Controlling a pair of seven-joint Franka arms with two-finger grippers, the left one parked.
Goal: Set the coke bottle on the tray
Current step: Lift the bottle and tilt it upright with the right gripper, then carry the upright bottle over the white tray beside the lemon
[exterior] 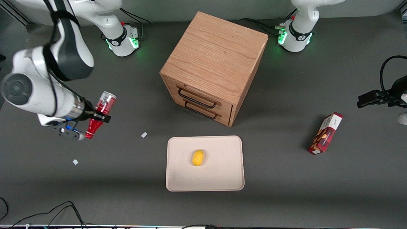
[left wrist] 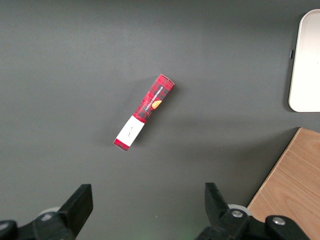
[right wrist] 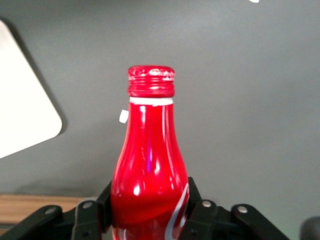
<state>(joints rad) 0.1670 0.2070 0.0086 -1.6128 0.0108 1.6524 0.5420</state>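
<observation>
coke bottle [exterior: 100,113] hangs above the desk [exterior: 47,190] at the working arm's end, gripped around its red body by the gripper [exterior: 102,114], whose black fingers [right wrist: 200,212] press in on either side of it. one bottle only — it lies tilted, silvery base end pointing up toward the arm bases, red-capped neck pointing down toward the front camera. in the right wrist view the cap and a white ring under it show clearly, with the swirl of white lettering low on the body.

one tray [exterior: 222,178], beige with rounded corners, lies flat on the desk just in front of the wooden drawer cabinet [exterior: 216,60], well apart from the bottle. one small yellow object [exterior: 197,157] sits on the tray near its middle. the cabinet is single, with two drawers, each with a dark handle [exterior: 197,98], both drawers pushed in.

one red snack box [exterior: 325,133] lies on the desk toward the parked arm's end, away from the tray; the left wrist view shows it on its side with a white label patch.

two small white scraps rest on the desk near the bottle — one [exterior: 144,135] between bottle and tray, the other [exterior: 75,162] nearer the front camera.
</observation>
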